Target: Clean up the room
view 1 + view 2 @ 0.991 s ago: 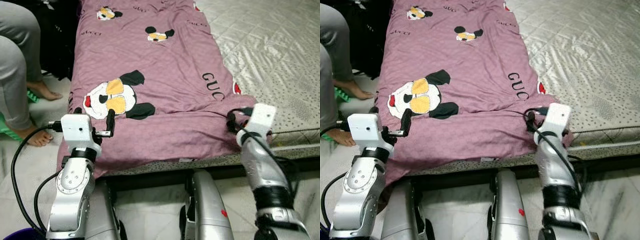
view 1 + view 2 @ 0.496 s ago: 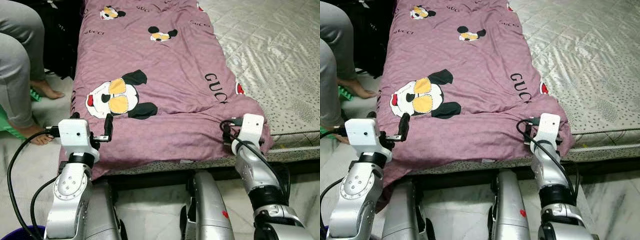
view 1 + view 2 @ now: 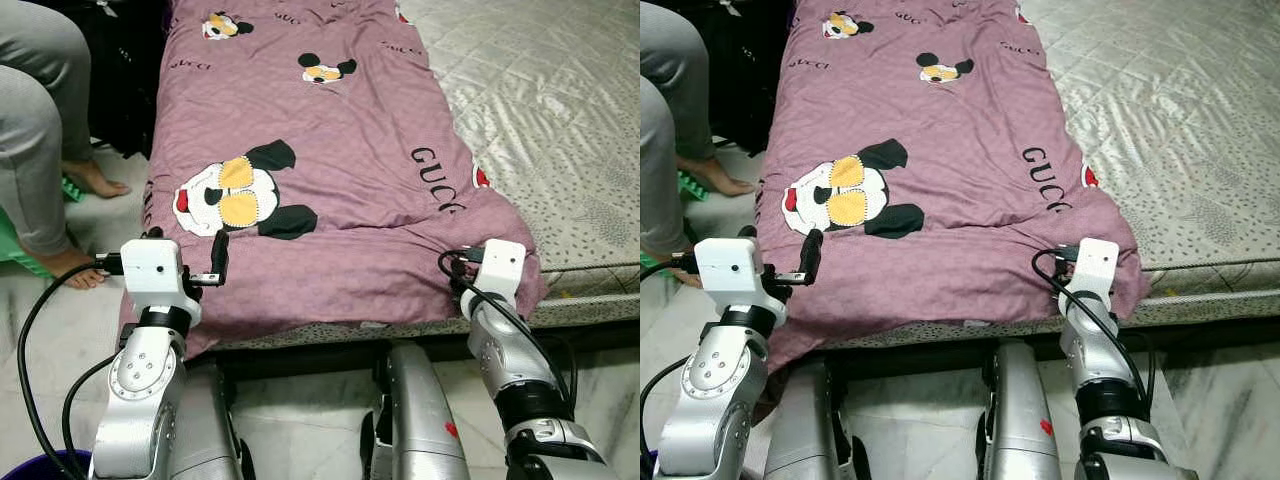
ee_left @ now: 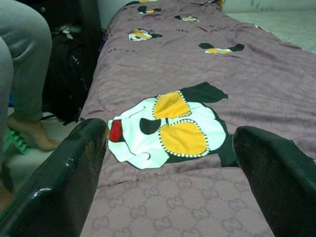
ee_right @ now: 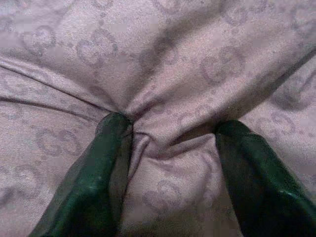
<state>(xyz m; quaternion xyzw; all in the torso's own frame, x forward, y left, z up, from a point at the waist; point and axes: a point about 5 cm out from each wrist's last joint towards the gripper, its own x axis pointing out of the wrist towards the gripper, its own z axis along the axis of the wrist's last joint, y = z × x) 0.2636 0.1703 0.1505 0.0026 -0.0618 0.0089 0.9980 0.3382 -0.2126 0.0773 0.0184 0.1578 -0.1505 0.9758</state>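
A purple blanket (image 3: 320,140) printed with cartoon mice lies lengthwise over the left half of a bed. At its near right corner my right gripper (image 5: 173,143) presses into the cloth, open over a bunched fold that wrinkles around both fingers (image 5: 106,163). That arm's wrist (image 3: 500,265) sits low at the bed's edge. My left gripper (image 4: 170,163) hovers open just above the blanket's near left edge, with the big mouse print (image 3: 235,195) right beyond it and nothing between its fingers (image 3: 220,255).
Bare quilted mattress (image 3: 560,100) covers the bed's right half. A person's legs (image 3: 40,130) and bare feet (image 3: 75,268) stand on the floor at the left, beside a black bag (image 3: 125,80) and a green object (image 3: 10,250). A purple tub rim (image 3: 40,468) shows at the bottom left.
My right arm has drawn back and down toward the bed's near edge, with the blanket corner bunched at its fingers. The left arm has hardly moved. The camera shifted slightly.
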